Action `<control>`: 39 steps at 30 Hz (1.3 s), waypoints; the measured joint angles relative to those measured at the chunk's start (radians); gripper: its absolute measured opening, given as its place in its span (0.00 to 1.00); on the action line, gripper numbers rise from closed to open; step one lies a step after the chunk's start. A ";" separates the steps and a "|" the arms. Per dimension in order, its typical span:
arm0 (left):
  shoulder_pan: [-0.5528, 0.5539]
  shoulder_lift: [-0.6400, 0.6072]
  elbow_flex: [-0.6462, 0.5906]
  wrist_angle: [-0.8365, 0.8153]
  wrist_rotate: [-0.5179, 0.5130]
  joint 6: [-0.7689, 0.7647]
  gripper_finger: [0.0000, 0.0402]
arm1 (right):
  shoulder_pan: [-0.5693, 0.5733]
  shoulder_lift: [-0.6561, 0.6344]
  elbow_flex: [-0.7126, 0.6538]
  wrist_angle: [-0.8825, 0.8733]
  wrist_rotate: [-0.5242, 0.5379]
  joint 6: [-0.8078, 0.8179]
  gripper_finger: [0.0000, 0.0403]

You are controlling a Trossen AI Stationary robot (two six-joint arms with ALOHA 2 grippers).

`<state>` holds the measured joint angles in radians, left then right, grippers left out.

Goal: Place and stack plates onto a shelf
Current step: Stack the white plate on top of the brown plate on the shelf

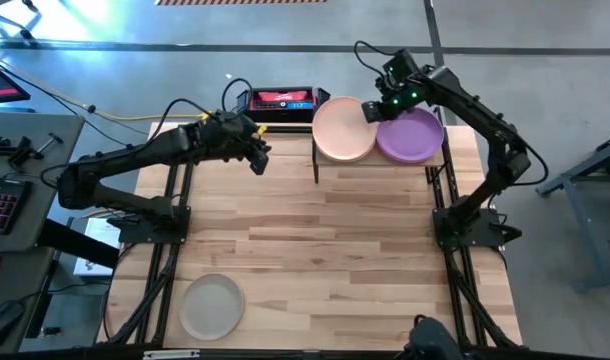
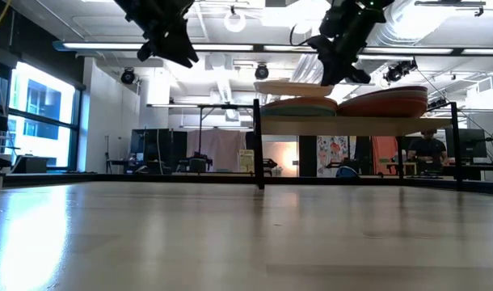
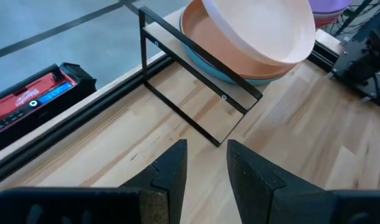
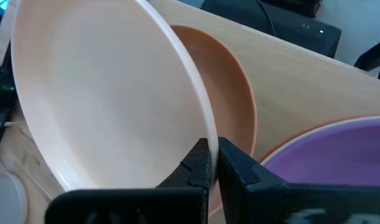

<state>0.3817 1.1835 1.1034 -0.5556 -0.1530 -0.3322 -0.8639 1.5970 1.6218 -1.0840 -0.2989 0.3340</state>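
Tabletop of pale butcher-block wood (image 1: 315, 250) is seen from above, with the small raised shelf of light wood on thin black legs (image 1: 377, 160) set at its far edge. Two stacks of round matte plates are carried by that shelf. On the left stack a cream plate (image 4: 96, 93) is held tilted over a peach plate (image 4: 230, 124), with a teal plate (image 3: 205, 62) seen beneath them in the left wrist view. The right stack is topped by a purple plate (image 1: 411, 136); terracotta is shown under it in the low view. A single beige plate (image 1: 211, 305) is left lying near the table's front left corner, well apart from the shelf. The rim of the cream plate is pinched between the narrowly closed fingers of the right gripper (image 4: 212, 163), above the gap between the stacks. The left gripper (image 3: 205, 163) is held above the table left of the shelf, its fingers a little apart and empty.
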 joint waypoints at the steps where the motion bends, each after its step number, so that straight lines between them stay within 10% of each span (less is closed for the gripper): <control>1: 0.000 0.000 0.000 0.000 -0.001 0.008 0.26 | 0.000 0.003 0.000 0.000 0.000 0.001 0.00; 39: -0.003 0.000 0.000 -0.002 -0.014 0.047 0.26 | 0.007 0.023 0.000 -0.012 0.125 -0.047 0.06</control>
<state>0.3782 1.1835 1.1030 -0.5575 -0.1673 -0.2848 -0.8566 1.6196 1.6218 -1.0958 -0.1741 0.2871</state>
